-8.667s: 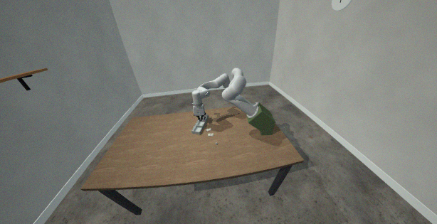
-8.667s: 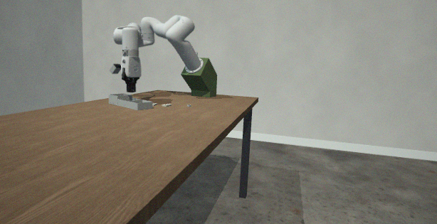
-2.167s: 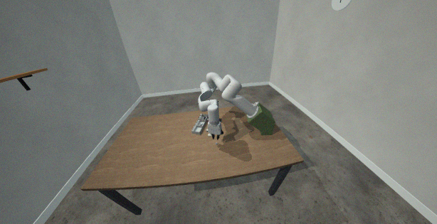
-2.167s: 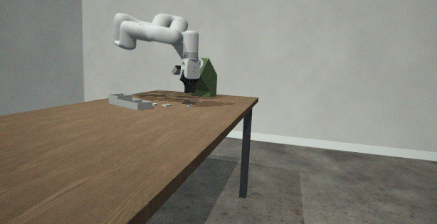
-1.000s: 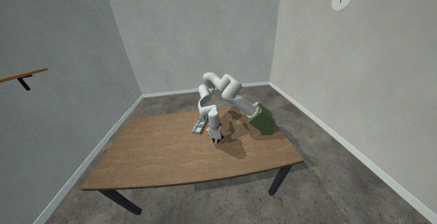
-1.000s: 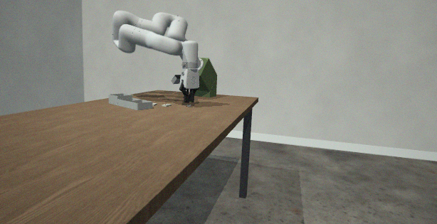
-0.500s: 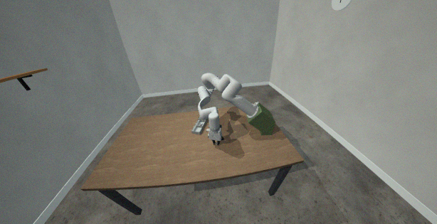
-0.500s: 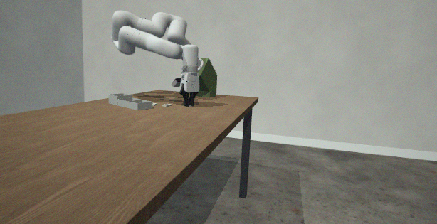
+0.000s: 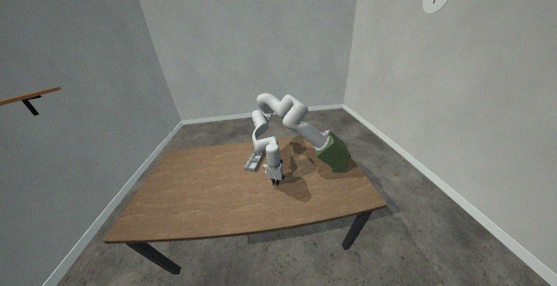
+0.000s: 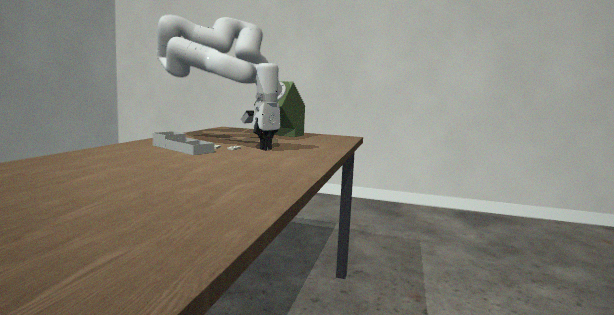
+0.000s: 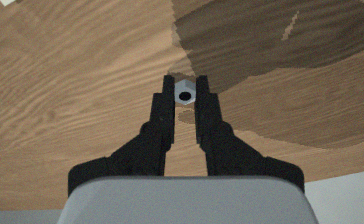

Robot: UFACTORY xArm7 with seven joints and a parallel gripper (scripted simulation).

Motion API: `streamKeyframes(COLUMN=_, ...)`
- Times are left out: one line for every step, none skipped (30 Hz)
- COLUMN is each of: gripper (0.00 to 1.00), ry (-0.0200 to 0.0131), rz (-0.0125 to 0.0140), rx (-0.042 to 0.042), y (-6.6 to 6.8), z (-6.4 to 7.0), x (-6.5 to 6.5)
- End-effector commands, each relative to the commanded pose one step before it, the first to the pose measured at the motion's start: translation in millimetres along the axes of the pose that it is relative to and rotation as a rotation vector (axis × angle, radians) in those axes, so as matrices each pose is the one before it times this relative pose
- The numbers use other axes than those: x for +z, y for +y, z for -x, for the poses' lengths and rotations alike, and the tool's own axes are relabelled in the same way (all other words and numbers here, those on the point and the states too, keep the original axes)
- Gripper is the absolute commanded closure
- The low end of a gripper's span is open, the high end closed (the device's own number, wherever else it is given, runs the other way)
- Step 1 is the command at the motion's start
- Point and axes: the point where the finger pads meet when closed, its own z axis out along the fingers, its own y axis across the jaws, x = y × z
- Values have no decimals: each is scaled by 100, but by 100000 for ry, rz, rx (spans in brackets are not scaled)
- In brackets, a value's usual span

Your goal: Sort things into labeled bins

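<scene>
A grey metal hex nut [image 11: 185,85] with a dark round hole sits between the fingertips in the wrist view. My gripper [image 9: 275,182] [image 10: 266,147] [image 11: 185,90] points down with its tips at the table top. Its black fingers touch the nut on both sides, so it is shut on the nut. A grey bin [image 9: 250,170] [image 10: 202,148] with inner walls stands on the table, left of the gripper in the top and exterior views. No label can be read. Small pale things [image 10: 234,147] lie between bin and gripper; their kind is too small to tell.
A large green block [image 9: 336,155] [image 10: 295,111] stands at the arm's base, on the right in the top view. The wooden table [image 9: 195,199] [image 10: 125,194] has its front edge below the gripper in that view. A pale piece [image 11: 6,2] shows at the wrist view's top left corner.
</scene>
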Motion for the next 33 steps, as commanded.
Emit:
streamKeyframes(gripper=100, ry=-154, rz=-42, rx=-112, y=18, z=44, x=-53)
streamKeyframes(gripper=100, ry=0, rz=0, rx=0, y=0, z=0, x=0)
streamKeyframes(gripper=100, ry=0, rz=0, rx=0, y=0, z=0, x=0)
streamKeyframes(gripper=100, ry=0, rz=0, rx=0, y=0, z=0, x=0)
streamKeyframes(gripper=100, ry=0, rz=0, rx=0, y=0, z=0, x=0)
streamKeyframes(gripper=100, ry=0, rz=0, rx=0, y=0, z=0, x=0)
streamKeyframes(gripper=100, ry=0, rz=0, rx=0, y=0, z=0, x=0)
streamKeyframes(gripper=100, ry=0, rz=0, rx=0, y=0, z=0, x=0)
streamKeyframes(gripper=100, ry=0, rz=0, rx=0, y=0, z=0, x=0)
streamKeyframes(gripper=100, ry=0, rz=0, rx=0, y=0, z=0, x=0)
streamKeyframes(gripper=100, ry=0, rz=0, rx=0, y=0, z=0, x=0)
streamKeyframes(gripper=100, ry=0, rz=0, rx=0, y=0, z=0, x=0)
streamKeyframes(gripper=100, ry=0, rz=0, rx=0, y=0, z=0, x=0)
streamKeyframes(gripper=100, ry=0, rz=0, rx=0, y=0, z=0, x=0)
streamKeyframes(gripper=100, ry=0, rz=0, rx=0, y=0, z=0, x=0)
streamKeyframes(gripper=100, ry=0, rz=0, rx=0, y=0, z=0, x=0)
streamKeyframes(gripper=100, ry=0, rz=0, rx=0, y=0, z=0, x=0)
streamKeyframes(gripper=100, ry=0, rz=0, rx=0, y=0, z=0, x=0)
streamKeyframes(gripper=100, ry=0, rz=0, rx=0, y=0, z=0, x=0)
streamKeyframes(gripper=100, ry=0, rz=0, rx=0, y=0, z=0, x=0)
streamKeyframes(gripper=100, ry=0, rz=0, rx=0, y=0, z=0, x=0)
streamKeyframes(gripper=100, ry=0, rz=0, rx=0, y=0, z=0, x=0)
streamKeyframes(gripper=100, ry=0, rz=0, rx=0, y=0, z=0, x=0)
streamKeyframes(gripper=100, ry=0, rz=0, rx=0, y=0, z=0, x=0)
streamKeyframes(gripper=100, ry=0, rz=0, rx=0, y=0, z=0, x=0)
streamKeyframes(gripper=100, ry=0, rz=0, rx=0, y=0, z=0, x=0)
streamKeyframes(gripper=100, ry=0, rz=0, rx=0, y=0, z=0, x=0)
streamKeyframes(gripper=100, ry=0, rz=0, rx=0, y=0, z=0, x=0)
streamKeyframes(gripper=100, ry=11, rz=-8, rx=1, y=-1, z=-2, x=-323)
streamKeyframes(gripper=100, ry=2, rz=-2, rx=2, y=-3, z=-2, x=-337)
streamKeyframes(gripper=100, ry=2, rz=-3, rx=2, y=-1, z=0, x=-332)
streamKeyframes(gripper=100, ry=2, rz=-3, rx=2, y=-1, z=0, x=-332)
streamKeyframes(gripper=100, ry=2, rz=-3, rx=2, y=-1, z=0, x=-332)
